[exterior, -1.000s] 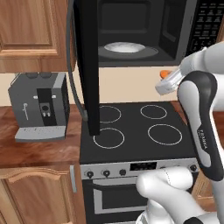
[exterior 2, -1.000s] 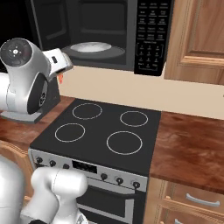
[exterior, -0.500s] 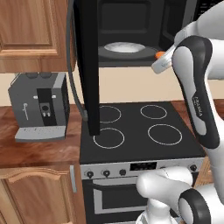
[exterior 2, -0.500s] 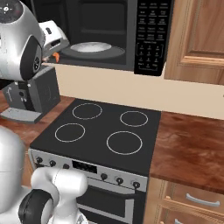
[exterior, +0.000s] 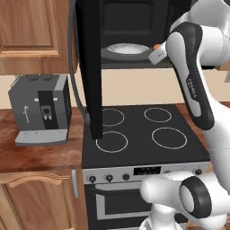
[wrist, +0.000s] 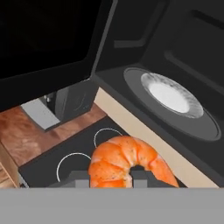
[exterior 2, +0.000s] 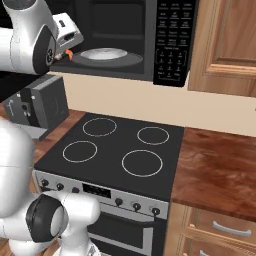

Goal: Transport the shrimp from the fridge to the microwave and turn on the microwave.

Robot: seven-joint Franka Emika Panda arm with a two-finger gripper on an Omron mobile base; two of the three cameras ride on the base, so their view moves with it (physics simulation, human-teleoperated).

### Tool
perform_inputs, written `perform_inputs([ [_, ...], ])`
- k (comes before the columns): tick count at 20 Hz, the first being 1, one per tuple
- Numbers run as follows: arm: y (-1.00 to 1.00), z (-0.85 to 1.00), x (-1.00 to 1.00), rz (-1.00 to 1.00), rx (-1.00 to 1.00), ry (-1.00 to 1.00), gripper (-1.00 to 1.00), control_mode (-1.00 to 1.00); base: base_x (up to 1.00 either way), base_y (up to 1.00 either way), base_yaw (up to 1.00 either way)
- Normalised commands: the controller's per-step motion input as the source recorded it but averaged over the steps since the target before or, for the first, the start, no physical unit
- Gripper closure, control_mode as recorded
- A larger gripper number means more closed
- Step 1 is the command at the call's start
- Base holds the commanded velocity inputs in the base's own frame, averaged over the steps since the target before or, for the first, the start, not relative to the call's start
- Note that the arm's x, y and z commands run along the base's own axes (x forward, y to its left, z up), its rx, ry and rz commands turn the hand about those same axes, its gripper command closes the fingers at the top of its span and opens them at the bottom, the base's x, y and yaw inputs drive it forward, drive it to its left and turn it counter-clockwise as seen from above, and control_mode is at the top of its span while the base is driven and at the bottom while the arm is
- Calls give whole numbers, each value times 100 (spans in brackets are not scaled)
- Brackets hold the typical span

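The curved orange shrimp (wrist: 131,162) sits between my two dark fingertips, with my gripper (wrist: 111,177) shut on it. In the left base view the shrimp (exterior: 156,46) hangs at the right front edge of the microwave (exterior: 134,31) cavity. From the right base view, shrimp (exterior 2: 69,54) and gripper (exterior 2: 67,47) are at the cavity's left front edge. The microwave door (exterior: 91,67) stands wide open. Inside, a white plate (wrist: 171,94) lies on the turntable, ahead of the shrimp and a little lower. The keypad (exterior 2: 172,40) is on the microwave's right side. The fridge is out of view.
A black stove (exterior: 143,130) with several ring burners lies under the microwave. A grey-and-black coffee machine (exterior: 40,110) stands on the wooden counter to its left. Wooden cabinets (exterior 2: 225,45) flank the microwave. The open door (wrist: 43,48) juts out over the stove's left side.
My arm has lifted the shrimp upward and toward the microwave opening, from below the cavity floor to level with its front edge. The grip has stayed the same.
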Motion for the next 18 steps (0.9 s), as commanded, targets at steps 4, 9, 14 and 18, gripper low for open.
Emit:
perform_inputs([
  [4, 0, 0, 55, 0, 2, 0, 100, -100, 0, 0, 0],
  [9, 0, -5, 56, 0, 4, 0, 100, -100, 0, 0, 0],
  [14, 0, -16, 56, 0, 11, 1, 100, -100, 0, 0, 0],
  [18, 0, -24, 55, 0, 12, 4, 100, -100, 0, 0, 0],
])
